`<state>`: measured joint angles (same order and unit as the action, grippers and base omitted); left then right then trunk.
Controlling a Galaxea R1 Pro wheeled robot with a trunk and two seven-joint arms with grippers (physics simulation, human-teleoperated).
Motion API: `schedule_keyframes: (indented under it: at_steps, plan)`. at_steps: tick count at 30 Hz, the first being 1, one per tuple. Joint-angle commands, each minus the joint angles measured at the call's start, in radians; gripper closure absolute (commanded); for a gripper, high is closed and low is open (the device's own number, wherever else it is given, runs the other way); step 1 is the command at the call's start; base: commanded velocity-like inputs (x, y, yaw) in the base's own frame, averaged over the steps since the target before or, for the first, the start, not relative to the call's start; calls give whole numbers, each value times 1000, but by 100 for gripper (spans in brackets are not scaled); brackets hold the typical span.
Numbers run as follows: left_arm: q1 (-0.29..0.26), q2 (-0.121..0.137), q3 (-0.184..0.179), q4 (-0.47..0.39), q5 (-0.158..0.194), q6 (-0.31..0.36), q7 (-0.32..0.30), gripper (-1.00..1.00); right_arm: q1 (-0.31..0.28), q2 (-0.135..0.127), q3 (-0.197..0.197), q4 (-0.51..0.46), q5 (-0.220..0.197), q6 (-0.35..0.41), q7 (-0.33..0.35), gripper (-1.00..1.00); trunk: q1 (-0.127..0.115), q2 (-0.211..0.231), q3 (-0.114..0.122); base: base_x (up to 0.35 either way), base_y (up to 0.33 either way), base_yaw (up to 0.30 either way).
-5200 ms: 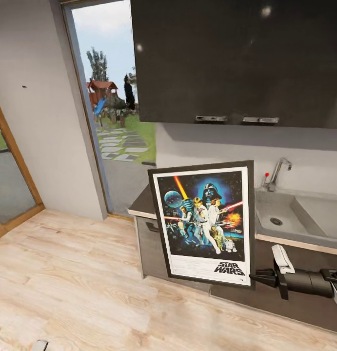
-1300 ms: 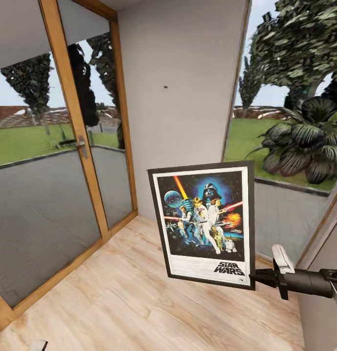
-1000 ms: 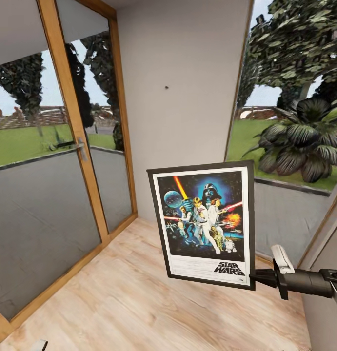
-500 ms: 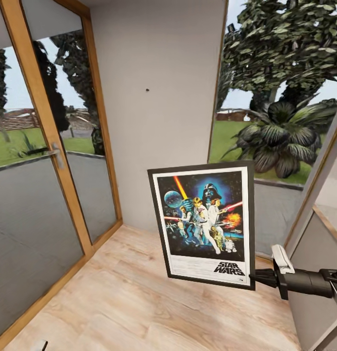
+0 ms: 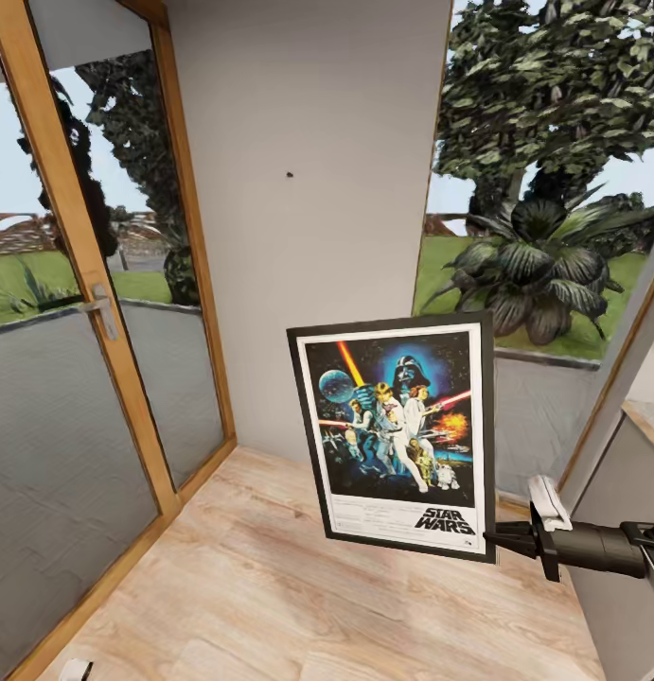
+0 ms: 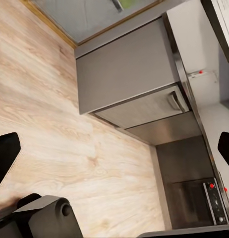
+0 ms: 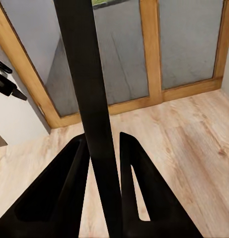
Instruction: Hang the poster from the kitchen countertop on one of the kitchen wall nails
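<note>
the right gripper [image 5: 495, 539] is clamped on the lower right corner of the poster [image 5: 395, 430], its black arm reaching in from the right edge of the head view with a white part on top. in the right wrist view the two dark fingers [image 7: 69, 188] press either side of the poster's black frame [image 7: 92, 99], seen edge-on as a tall dark bar running up between them. the poster is held upright in the air above the wooden floor [image 5: 270, 586], its face turned toward the head camera: black frame, white border, colourful figures on dark blue, "star wars" lettering near the bottom.

the left gripper [image 6: 114, 148] has its fingers spread wide apart with nothing between them; their dark tips show at opposite edges of the left wrist view, over pale wood flooring and a grey cabinet [image 6: 126, 74] with an oven [image 6: 193, 203] further along.

behind the poster stands a grey wall [image 5: 317, 189] with a small dark nail [image 5: 290, 175] well above the poster's top edge. to its left is a glass door in a wooden frame [image 5: 71, 246] with a handle [image 5: 99, 307]. to its right a window gives onto a leafy plant [image 5: 544, 265] and trees.
</note>
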<state>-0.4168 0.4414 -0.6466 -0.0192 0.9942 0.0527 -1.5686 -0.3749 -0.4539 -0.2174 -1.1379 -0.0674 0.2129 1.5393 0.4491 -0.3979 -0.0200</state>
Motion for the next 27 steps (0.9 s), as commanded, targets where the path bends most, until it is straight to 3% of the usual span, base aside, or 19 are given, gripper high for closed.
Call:
schedule_keyframes:
  at_steps: [1,14,27]
  plan:
    - [0,0,-8,-1,7,6,-2,-100,-1,0,0,0,-2,13,5,100,1,-2,-2,163,308,-3]
    - [0,0,-8,-2,7,6,-2,-100,-1,0,-1,0,-3,14,5,100,1,-2,-2,136,313,-3]
    - [0,0,-8,-2,7,6,-2,-100,-1,0,-2,0,-2,14,5,100,1,-2,9,20,108,-172]
